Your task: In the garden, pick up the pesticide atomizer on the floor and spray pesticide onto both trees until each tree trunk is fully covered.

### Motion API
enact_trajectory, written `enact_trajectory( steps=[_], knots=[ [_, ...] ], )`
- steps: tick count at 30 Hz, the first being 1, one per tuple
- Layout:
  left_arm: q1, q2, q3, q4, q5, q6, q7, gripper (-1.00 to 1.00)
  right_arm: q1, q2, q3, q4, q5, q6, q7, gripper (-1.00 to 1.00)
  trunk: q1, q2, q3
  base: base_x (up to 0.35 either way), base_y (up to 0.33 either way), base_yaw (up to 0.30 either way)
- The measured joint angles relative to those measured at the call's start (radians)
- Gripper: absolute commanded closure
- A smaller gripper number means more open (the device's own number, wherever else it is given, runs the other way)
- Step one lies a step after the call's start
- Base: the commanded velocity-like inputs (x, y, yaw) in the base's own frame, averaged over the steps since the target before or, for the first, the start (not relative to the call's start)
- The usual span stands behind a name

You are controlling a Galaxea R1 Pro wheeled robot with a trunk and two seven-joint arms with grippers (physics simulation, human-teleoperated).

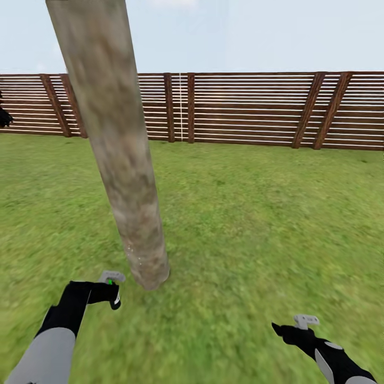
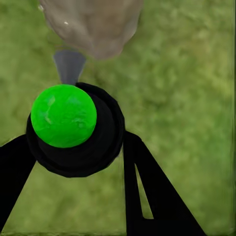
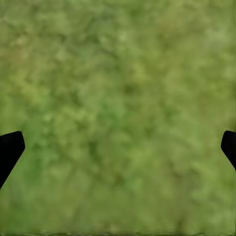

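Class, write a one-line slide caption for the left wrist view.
Left gripper holds the pesticide atomizer, nozzle aimed at the tree trunk base above the lawn.

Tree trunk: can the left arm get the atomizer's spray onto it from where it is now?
Probably yes. The left gripper holds the pesticide atomizer close beside the base of the tree trunk, nozzle toward it, with open lawn between. The higher trunk looks beyond this low aim.

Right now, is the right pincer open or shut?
Open. In the right wrist view its two black fingertips sit at opposite edges with only lawn between them; nothing is held.
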Motion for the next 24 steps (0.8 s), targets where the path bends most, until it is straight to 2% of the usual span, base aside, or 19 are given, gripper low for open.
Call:
enact_trajectory(
  steps=[5,7,8,9,10,12,14,17,19,20,23,24],
  knots=[
    [-0.009,0.0,0.001,0.005,0.003,0.011,-0.004,1.0,0.0,0.0,0.0,0.003,0.001,0.0,0.0,-1.0,0.0,0.0,0.0,-0.019,0.0,0.0],
    [-0.042,0.009,0.0,-0.005,0.006,0.059,-0.008,1.0,0.0,0.0,0.0,0.007,0.001,0.0,0.0,-1.0,0.0,0.0,0.0,-0.001,0.0,0.0],
    [-0.07,0.025,-0.005,-0.005,0.004,0.084,-0.016,1.0,0.0,0.0,0.0,0.012,0.001,0.0,0.0,-1.0,0.0,0.0,0.0,0.0,0.0,0.0],
    [-0.107,0.07,-0.027,-0.006,0.002,0.106,-0.08,1.0,0.0,0.0,0.0,0.018,0.001,0.0,0.0,-1.0,0.0,0.0,0.0,0.0,0.0,0.0],
    [-0.136,0.103,-0.043,-0.009,0.006,0.117,-0.136,1.0,0.0,0.0,0.0,0.02,0.0,0.0,0.0,-1.0,0.0,0.0,0.0,0.0,0.0,0.0],
    [-0.19,0.147,-0.07,-0.009,0.004,0.153,-0.206,1.0,0.0,0.0,0.0,0.021,0.0,0.0,0.0,-1.0,0.0,0.0,0.0,0.0,0.0,0.0],
    [-0.244,0.167,-0.093,-0.009,0.006,0.175,-0.23,1.0,0.0,0.0,0.0,0.021,0.001,0.0,0.0,-1.0,0.0,0.0,0.0,0.0,0.0,0.0],
    [-0.304,0.169,-0.176,-0.008,0.009,0.242,-0.25,1.0,0.0,0.0,0.0,0.021,0.001,0.0,0.0,-1.0,0.0,0.0,0.0,0.0,0.0,0.0],
    [-0.302,0.167,-0.238,-0.007,0.008,0.258,-0.28,1.0,0.0,0.001,0.0,0.021,0.001,0.0,0.0,-1.0,0.0,0.0,0.0,0.0,0.0,0.0],
    [-0.29,0.168,-0.25,0.001,0.002,0.25,-0.287,1.0,0.0,0.001,0.0,0.022,0.001,0.0,0.0,-1.0,0.0,0.0,0.0,0.0,0.0,0.0],
    [-0.216,0.169,-0.255,0.009,0.0,0.236,-0.291,1.0,0.0,0.003,0.0,0.023,0.001,0.0,0.0,-1.0,0.0,0.0,0.0,0.0,0.0,0.0],
    [-0.177,0.168,-0.255,0.011,0.002,0.206,-0.29,1.0,0.0,0.003,0.0,0.023,0.001,0.0,0.0,-1.0,0.0,0.0,0.0,0.0,0.0,0.0]
  ],
)
